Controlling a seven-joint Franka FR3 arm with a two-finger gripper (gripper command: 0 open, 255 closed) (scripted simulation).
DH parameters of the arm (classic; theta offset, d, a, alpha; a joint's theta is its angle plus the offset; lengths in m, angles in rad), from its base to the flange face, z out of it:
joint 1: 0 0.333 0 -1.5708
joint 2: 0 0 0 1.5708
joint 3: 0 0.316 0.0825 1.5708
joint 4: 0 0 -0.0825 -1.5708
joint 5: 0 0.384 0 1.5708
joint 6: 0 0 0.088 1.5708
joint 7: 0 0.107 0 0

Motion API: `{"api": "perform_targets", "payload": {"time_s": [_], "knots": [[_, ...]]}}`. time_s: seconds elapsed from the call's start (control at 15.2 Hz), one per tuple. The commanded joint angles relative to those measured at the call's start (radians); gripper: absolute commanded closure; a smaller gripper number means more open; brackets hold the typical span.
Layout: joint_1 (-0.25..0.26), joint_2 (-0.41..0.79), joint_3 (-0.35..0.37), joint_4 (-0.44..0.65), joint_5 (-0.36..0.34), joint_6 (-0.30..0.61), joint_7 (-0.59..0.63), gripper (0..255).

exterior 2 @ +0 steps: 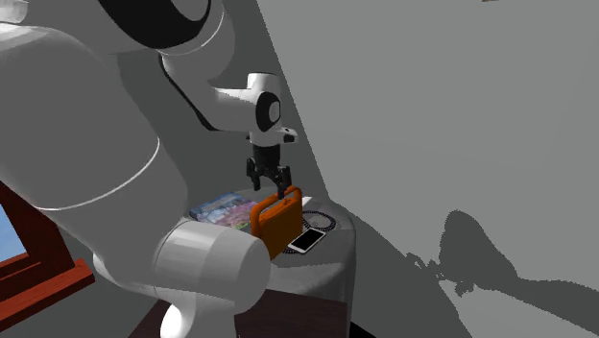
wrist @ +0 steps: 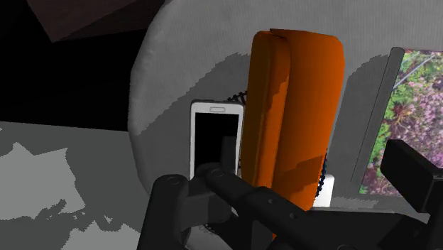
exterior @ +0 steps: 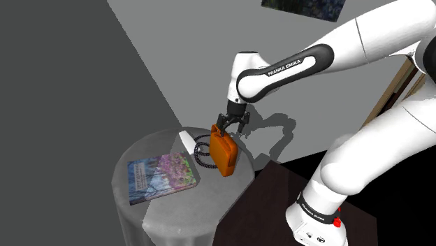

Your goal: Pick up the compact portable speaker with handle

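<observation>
Tool [wrist: 312, 149] fingers spread, straddling the orange speaker [wrist: 294, 106] without pinching — it stands on edge on the table [wrist: 177, 71], just beside the phone [wrist: 213, 131]. Likely light, rigid, smooth-sided — take the top handle [exterior 2: 284, 196].

I count one round table [exterior: 134, 210]. On it there is one orange speaker [exterior: 224, 155] with one handle [exterior 2: 285, 196]. There is one book [exterior: 162, 176] with flowers on its cover. There is one white phone [wrist: 214, 135] with a black screen, and one curly black cord [exterior: 202, 155]. I also see one small white thing [exterior: 186, 138] by the cord, but I can't tell what it is, so my count of five things on the table may be off. I have one white arm [exterior: 293, 66] and one tool [exterior: 231, 130] with two black fingers [wrist: 410, 170]. There is one dark stand [exterior: 265, 203] and one picture [exterior: 304, 5] on the wall.
</observation>
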Motion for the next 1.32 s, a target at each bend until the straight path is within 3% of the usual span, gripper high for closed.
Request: {"api": "perform_targets", "payload": {"time_s": [0.0,0.13,0.79,0.86,1.25], "knots": [[-0.01,0.068,0.006,-0.005,-0.007,0.081,0.028,0],[-0.02,0.148,0.013,0.003,-0.019,0.158,0.06,0],[-0.022,0.239,0.016,-0.029,-0.028,0.28,0.068,0],[-0.022,0.24,0.017,-0.03,-0.028,0.283,0.069,255],[-0.022,0.239,0.016,-0.031,-0.028,0.283,0.068,255]]}}
